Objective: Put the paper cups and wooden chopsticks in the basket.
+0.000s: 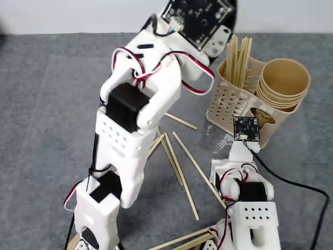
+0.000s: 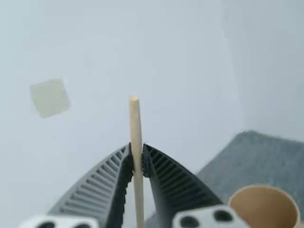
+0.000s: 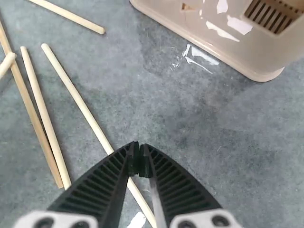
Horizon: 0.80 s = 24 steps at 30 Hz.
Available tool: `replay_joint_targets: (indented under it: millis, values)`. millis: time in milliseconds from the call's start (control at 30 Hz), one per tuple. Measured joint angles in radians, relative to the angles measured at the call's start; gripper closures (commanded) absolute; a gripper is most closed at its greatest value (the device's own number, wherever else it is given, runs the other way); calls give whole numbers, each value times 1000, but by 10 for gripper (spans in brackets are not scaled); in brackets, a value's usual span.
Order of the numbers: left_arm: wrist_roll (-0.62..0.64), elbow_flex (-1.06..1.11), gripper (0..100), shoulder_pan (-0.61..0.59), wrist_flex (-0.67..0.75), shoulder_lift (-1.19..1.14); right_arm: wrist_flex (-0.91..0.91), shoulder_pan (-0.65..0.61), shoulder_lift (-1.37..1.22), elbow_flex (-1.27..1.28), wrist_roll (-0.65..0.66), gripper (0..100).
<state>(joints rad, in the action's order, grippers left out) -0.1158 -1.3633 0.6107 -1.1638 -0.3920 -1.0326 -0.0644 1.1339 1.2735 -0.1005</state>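
Note:
My left gripper (image 2: 137, 149) is shut on a wooden chopstick (image 2: 134, 118) and holds it upright, raised beside a paper cup (image 2: 259, 203). In the high view the left arm stretches up to the beige basket (image 1: 225, 104), which holds several upright chopsticks (image 1: 238, 60) and a stack of paper cups (image 1: 283, 82). My right gripper (image 3: 139, 147) is shut with nothing in it, low over the grey mat, just above a long loose chopstick (image 3: 76, 97). More loose chopsticks (image 1: 179, 159) lie on the mat between the arms.
The basket's wall (image 3: 223, 33) stands a short way beyond the right gripper, with a scrap of clear tape (image 3: 194, 57) on the mat before it. Two more chopsticks (image 1: 179, 239) lie by the right arm's base. A black cable (image 1: 291, 182) runs along the right.

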Motion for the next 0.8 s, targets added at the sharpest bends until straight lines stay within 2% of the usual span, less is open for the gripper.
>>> replay_joint_targets:
  millis: [333, 600, 800]
  values:
    - [186, 160, 988, 55, 195, -2, 0, 0, 0, 0, 0, 991]
    - [210, 434, 987, 69, 293, -6, 0, 0, 0, 0, 0, 991]
    - [210, 557, 869, 69, 279, -6, 0, 0, 0, 0, 0, 991]
